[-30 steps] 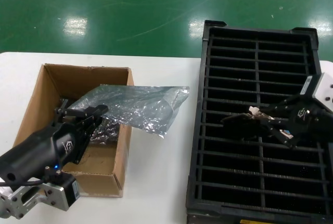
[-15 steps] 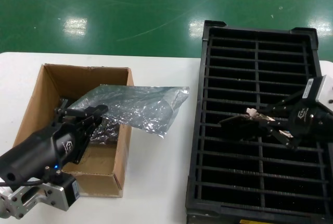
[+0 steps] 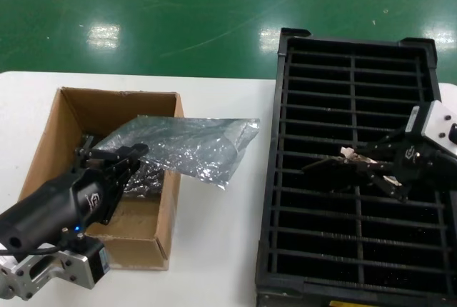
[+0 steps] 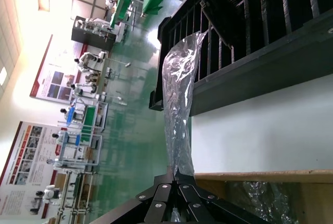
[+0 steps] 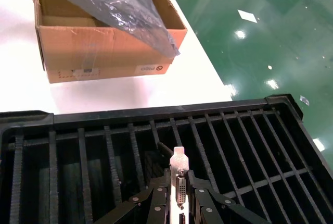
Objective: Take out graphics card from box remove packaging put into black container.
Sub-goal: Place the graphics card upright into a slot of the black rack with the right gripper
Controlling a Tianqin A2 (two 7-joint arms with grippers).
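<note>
White bench (image 3: 214, 250) on a green shop floor (image 3: 178, 14), and the black container (image 3: 285, 178) is your landmark, sitting on the bench's right side. Nearest you, well left of it, the left gripper (image 3: 114, 158) is over the box (image 3: 168, 207), fingers pinched shut on the packaging (image 3: 193, 146); the empty bag slopes up out of the box toward the container w/o reaching it. Over the container's mid rows the right gripper (image 3: 360, 165) is clamped on the graphics card (image 5: 179, 179), silver bracket end pointing toward the box. You're at the last step IMO: card is unbagged, needs seating. Next move calls for lining the board up w/ one narrow slot and lowering it straight, then letting go. Watch the thin cross dividers (image 5: 140, 156) – a tilted card could catch on them. Bag isn't in the way
</note>
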